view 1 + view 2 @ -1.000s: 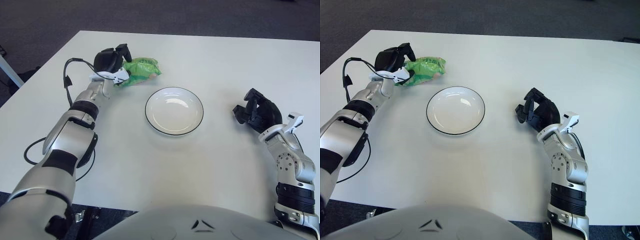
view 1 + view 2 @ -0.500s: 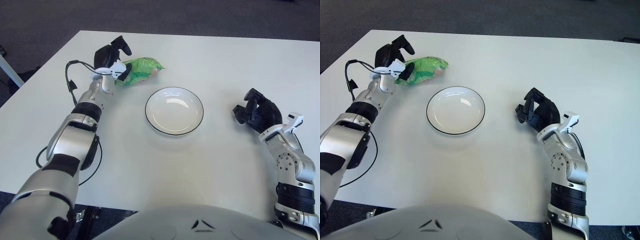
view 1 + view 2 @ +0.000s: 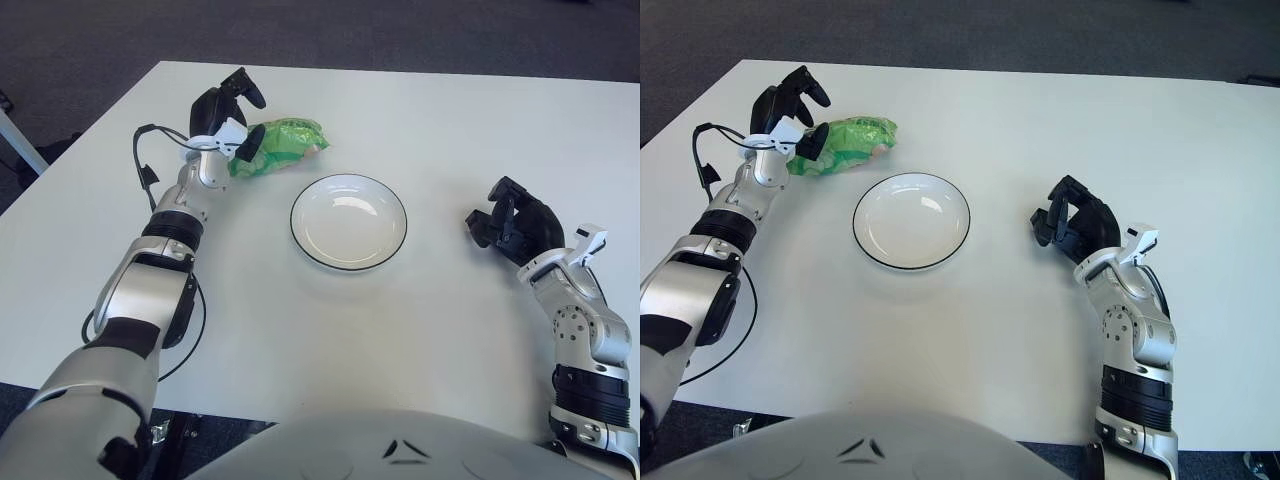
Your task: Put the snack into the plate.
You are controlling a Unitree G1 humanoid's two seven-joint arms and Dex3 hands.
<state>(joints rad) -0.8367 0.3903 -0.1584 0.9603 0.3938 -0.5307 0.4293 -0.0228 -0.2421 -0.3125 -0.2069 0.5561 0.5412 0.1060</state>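
Left eye view: left hand (image 3: 228, 112) curled at green snack (image 3: 283, 142) (far-left of plate (image 3: 348, 222)), right hand (image 3: 512, 222) curled, empty.

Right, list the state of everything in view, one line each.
snack: on the table, outside the plate, left hand at its left end.
plate: empty, upright.
left hand: fingers curled, holding nothing.
right hand: curled, idle, right of the plate.
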